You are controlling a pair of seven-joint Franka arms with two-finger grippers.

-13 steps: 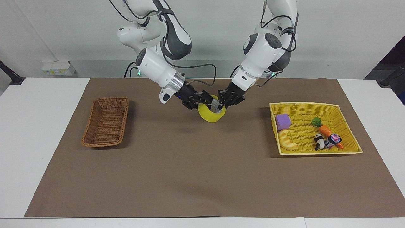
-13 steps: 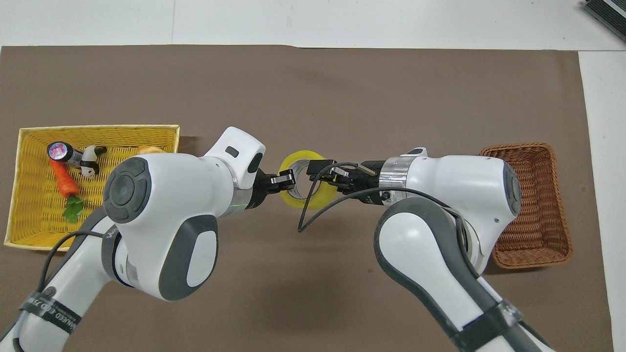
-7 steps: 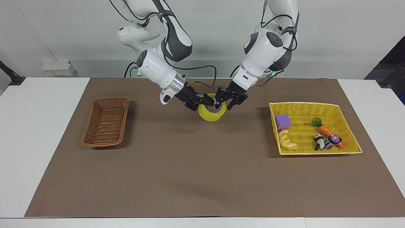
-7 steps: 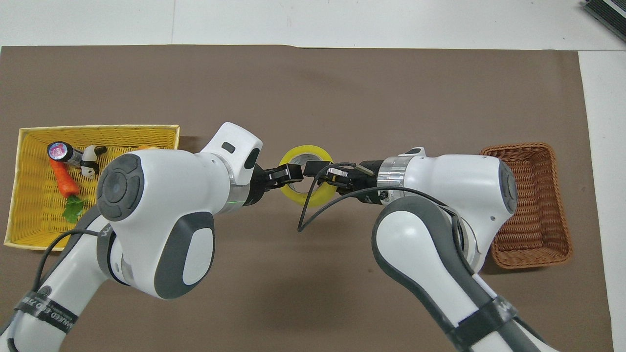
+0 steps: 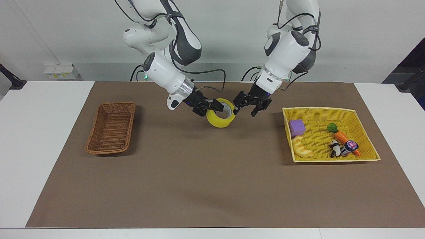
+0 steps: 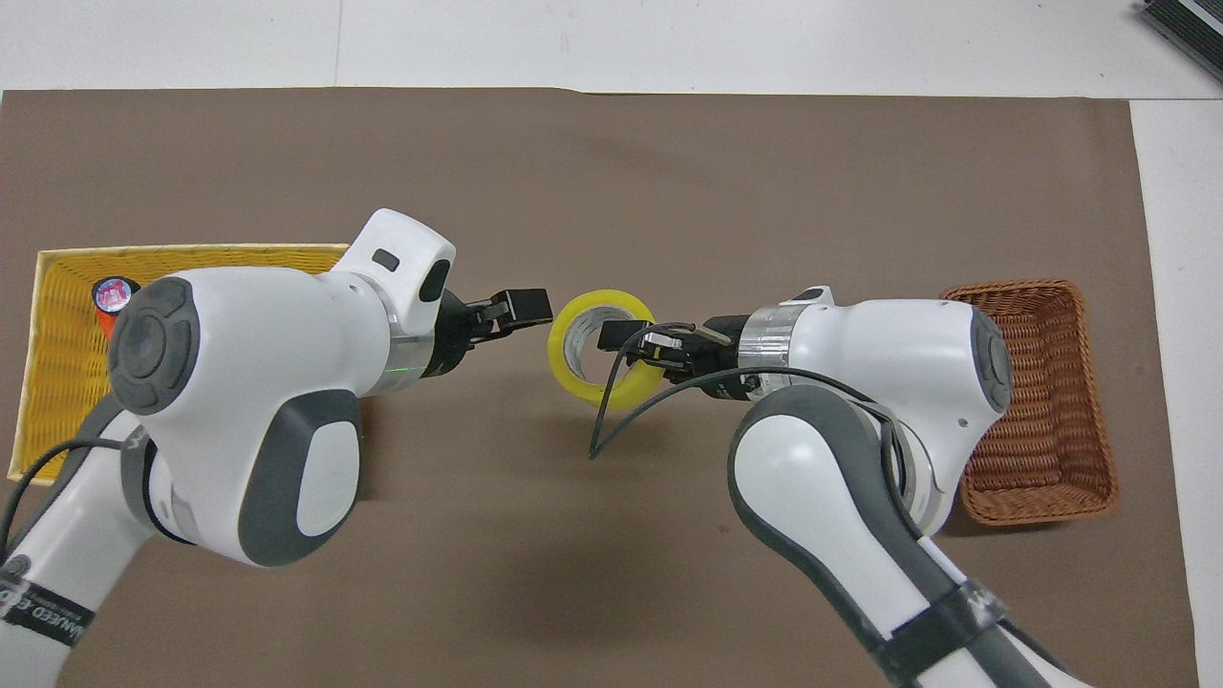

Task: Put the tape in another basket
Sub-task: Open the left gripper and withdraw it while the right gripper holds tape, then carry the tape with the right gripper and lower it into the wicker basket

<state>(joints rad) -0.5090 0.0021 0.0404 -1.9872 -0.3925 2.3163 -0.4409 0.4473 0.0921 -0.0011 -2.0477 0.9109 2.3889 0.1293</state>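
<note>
The yellow tape (image 5: 219, 122) hangs in the air over the middle of the brown mat, tilted, its grey-white core showing. My right gripper (image 5: 216, 107) is shut on the roll's rim; the overhead view shows the right gripper (image 6: 623, 336) with one finger inside the tape (image 6: 611, 302). My left gripper (image 5: 245, 110) stands open and empty just beside the roll, toward the yellow basket, clear of it. From above the left gripper (image 6: 521, 311) is a short gap from the ring. The brown wicker basket (image 5: 111, 127) lies empty at the right arm's end of the mat (image 6: 1037, 401).
A yellow mesh basket (image 5: 318, 136) at the left arm's end holds a purple block (image 5: 297, 127), a croissant (image 5: 301, 147), a carrot (image 5: 342, 136), a panda toy (image 5: 334, 148) and a small bottle (image 5: 349, 146). From above, the left arm covers much of this yellow basket (image 6: 67, 382).
The left gripper has opened, let go of the tape and drawn back toward the yellow basket. The right gripper has shut on the roll and now holds it alone.
</note>
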